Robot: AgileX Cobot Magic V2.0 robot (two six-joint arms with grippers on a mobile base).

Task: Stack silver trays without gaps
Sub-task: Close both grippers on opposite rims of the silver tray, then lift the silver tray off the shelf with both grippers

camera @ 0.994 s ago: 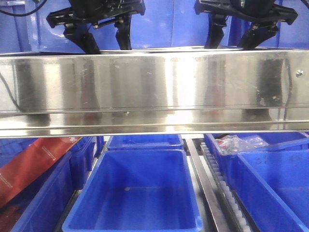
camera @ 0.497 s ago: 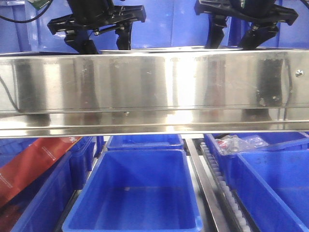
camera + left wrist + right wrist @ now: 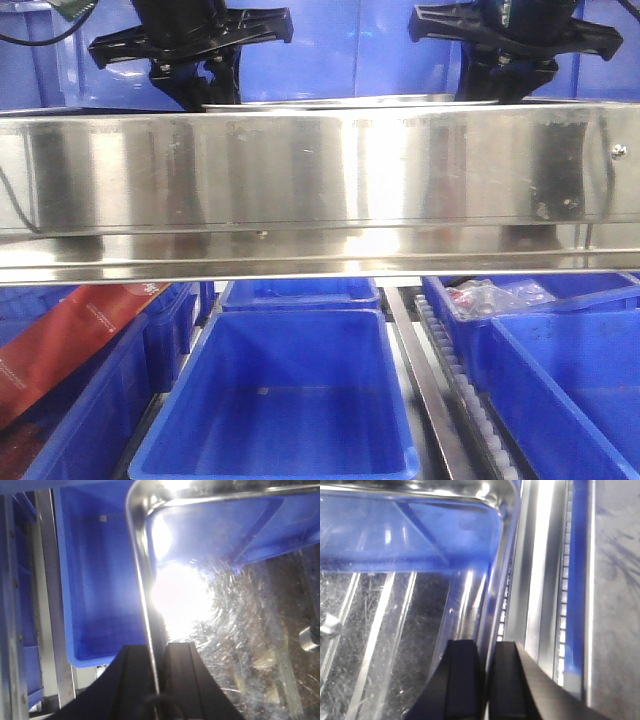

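Observation:
A silver tray (image 3: 225, 605) with a rounded corner fills the left wrist view. Its thin left rim runs between the fingers of my left gripper (image 3: 159, 647), which is shut on it. In the right wrist view the same tray (image 3: 395, 615) shows its right wall, and my right gripper (image 3: 487, 645) is shut on that wall. In the front view only the tray's thin rim (image 3: 330, 100) shows above the rail, between the left gripper (image 3: 205, 85) and the right gripper (image 3: 500, 80). I cannot tell whether another tray lies beneath it.
A broad shiny steel rail (image 3: 320, 180) with a screw head crosses the front view and hides the tray's body. Below it stand deep blue bins (image 3: 290, 400), a red package (image 3: 60, 340) at the left and a roller track (image 3: 450, 380). A blue bin (image 3: 100, 580) lies left of the tray.
Both grippers had their fingers spread apart above the rail. Now both pairs of fingers have closed together on the tray's two ends.

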